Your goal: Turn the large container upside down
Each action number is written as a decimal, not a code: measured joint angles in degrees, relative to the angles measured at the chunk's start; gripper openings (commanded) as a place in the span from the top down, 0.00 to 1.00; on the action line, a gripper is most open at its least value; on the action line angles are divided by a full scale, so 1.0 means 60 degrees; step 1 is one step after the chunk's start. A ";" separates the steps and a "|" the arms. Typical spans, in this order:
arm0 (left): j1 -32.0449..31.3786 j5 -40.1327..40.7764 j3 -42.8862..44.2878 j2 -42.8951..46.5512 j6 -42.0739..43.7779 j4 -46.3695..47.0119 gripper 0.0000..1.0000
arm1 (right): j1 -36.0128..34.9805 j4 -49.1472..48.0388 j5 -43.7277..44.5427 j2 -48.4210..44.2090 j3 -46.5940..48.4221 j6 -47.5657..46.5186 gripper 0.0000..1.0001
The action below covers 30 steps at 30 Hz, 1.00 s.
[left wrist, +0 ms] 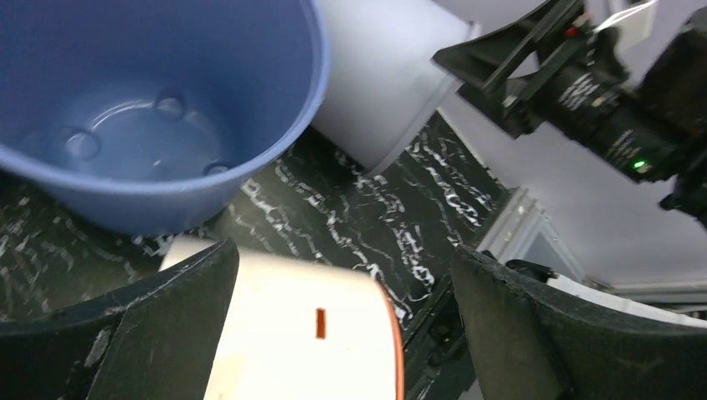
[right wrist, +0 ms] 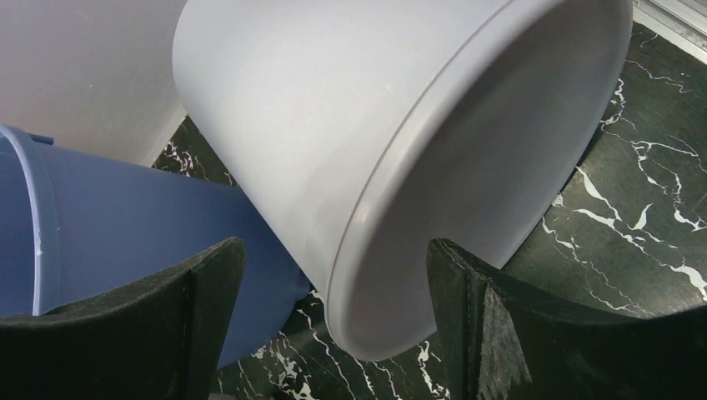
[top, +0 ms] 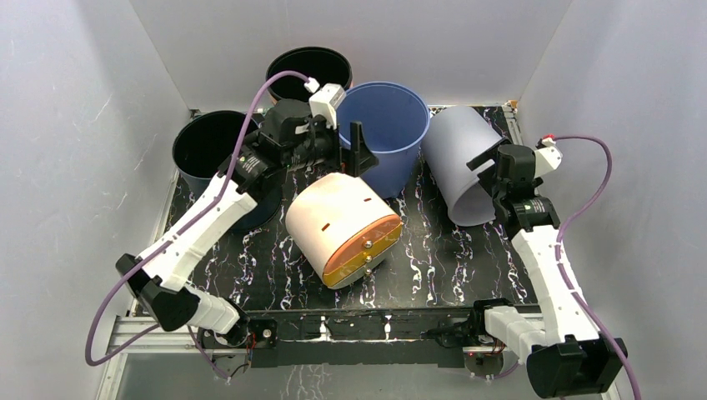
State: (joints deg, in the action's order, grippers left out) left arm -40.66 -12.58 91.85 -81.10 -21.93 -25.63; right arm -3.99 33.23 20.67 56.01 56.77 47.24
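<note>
A large blue bucket (top: 388,133) stands mouth up at the back middle, also in the left wrist view (left wrist: 158,108). A pale grey container (top: 458,162) lies tilted against its right side, mouth toward the front. A cream container with an orange rim (top: 342,229) lies on its side in the middle. My left gripper (top: 358,152) is open and empty, above the cream container (left wrist: 292,333) beside the blue bucket. My right gripper (top: 483,162) is open, and its jaws straddle the grey container's lower rim (right wrist: 358,275) without pressing on it.
Two black buckets stand mouth up, one at the back (top: 308,71) and one at the left (top: 208,146). White walls close in the back and both sides. The table (top: 433,267) is black marble-patterned, with a metal rail along its near edge.
</note>
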 measured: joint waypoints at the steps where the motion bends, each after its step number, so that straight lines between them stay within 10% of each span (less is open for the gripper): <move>1: -0.0033 -0.0164 0.0266 -0.0193 -0.0015 0.0051 0.02 | 0.0000 0.0044 0.0000 -0.0127 -0.0066 -0.0004 0.20; 19: -0.1479 -0.2299 0.2911 -0.4280 0.0171 -0.0328 0.02 | 0.0011 0.0168 0.0018 0.0087 -0.0248 -0.0627 0.24; 30: -0.1796 -0.1708 0.3391 -0.5734 0.0321 0.1421 0.02 | 0.0379 -0.0761 -0.0288 0.0623 -0.1093 -0.1024 0.51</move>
State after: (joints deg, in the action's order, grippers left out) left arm -51.44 -22.83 112.20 -115.50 -20.01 -17.10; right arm -1.72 28.67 18.94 59.75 50.22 41.10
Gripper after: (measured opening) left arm 0.983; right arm 0.588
